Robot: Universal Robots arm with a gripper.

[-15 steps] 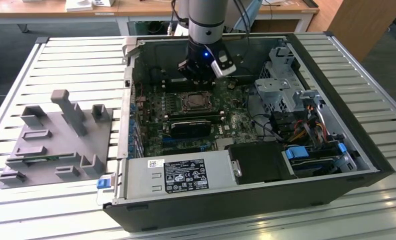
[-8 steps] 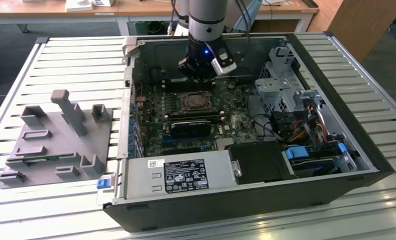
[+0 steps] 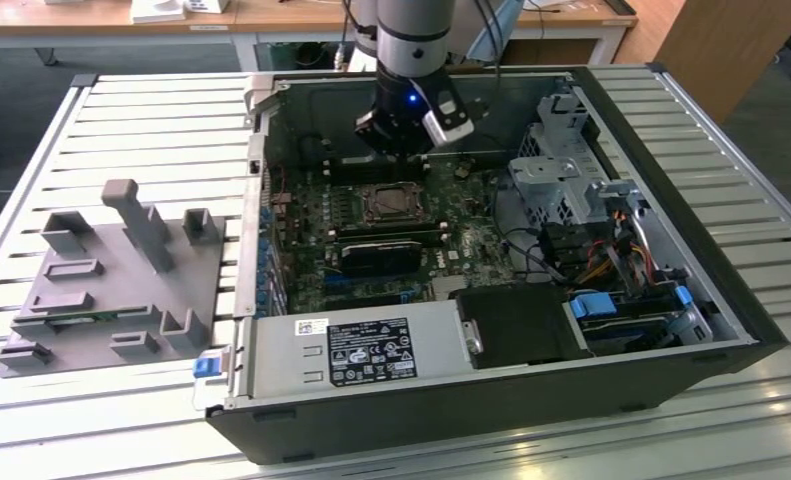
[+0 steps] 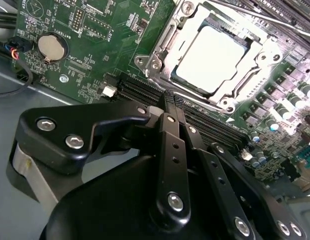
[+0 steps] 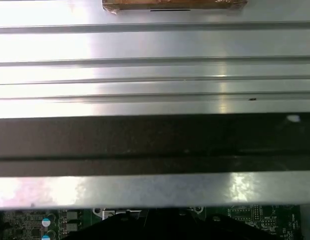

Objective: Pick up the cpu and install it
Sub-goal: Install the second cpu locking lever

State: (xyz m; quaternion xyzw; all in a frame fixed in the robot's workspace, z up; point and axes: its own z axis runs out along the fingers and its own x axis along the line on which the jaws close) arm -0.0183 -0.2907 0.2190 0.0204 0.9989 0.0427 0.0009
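The gripper (image 4: 170, 102) hangs inside an open computer case, its black fingers (image 4: 167, 120) pressed together with nothing between them. In the second wrist view the tips point toward the socket (image 4: 167, 37) on the green motherboard (image 4: 85, 50), just short of its metal frame. The cpu (image 4: 212, 59), a flat square chip with a shiny silver top, lies level inside that frame, so it appears seated already, though glare makes it hard to say whether the retaining frame is latched. In the exterior view the arm (image 3: 411, 25) reaches down from above just behind the socket, which sits mid-board. The case (image 3: 502, 400) lies on its side with its panel off, giving the arm access from above. To the exterior view's left, a grey plastic holder block (image 3: 115, 285) with upright posts rests on the slatted metal worktop (image 3: 48, 130). Beyond are wooden desks and dark carpet.
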